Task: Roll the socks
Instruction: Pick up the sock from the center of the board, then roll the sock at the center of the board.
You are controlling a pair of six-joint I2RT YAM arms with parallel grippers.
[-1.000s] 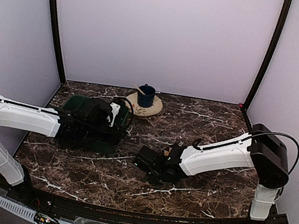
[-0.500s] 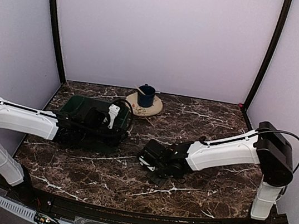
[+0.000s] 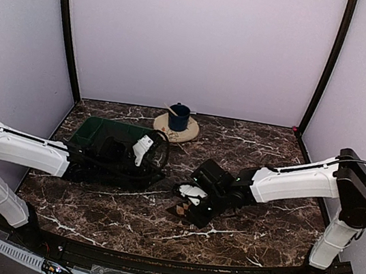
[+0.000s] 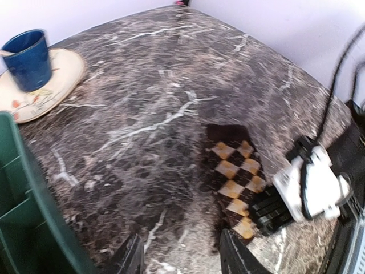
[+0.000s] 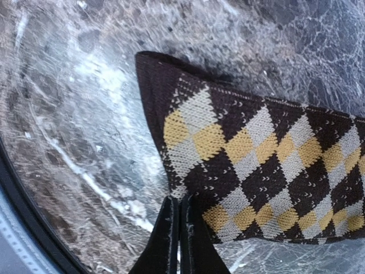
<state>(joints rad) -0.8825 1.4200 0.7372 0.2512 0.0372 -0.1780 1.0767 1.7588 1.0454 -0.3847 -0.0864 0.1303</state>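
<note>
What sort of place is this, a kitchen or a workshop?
Most likely a robot test booth: plain walls box in a marble-patterned table, a left arm and right arm are mounted at its near edge, with props like a checkered sock, green bin and blue cup.

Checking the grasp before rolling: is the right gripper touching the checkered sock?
Touching. The right wrist view shows the right gripper shut, its tips pinching the near edge of the checkered sock.

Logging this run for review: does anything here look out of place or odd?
Only the checkered sock shows, flat and unrolled, the right gripper shut at its edge. No second sock in any view. Nothing spilled.
</note>
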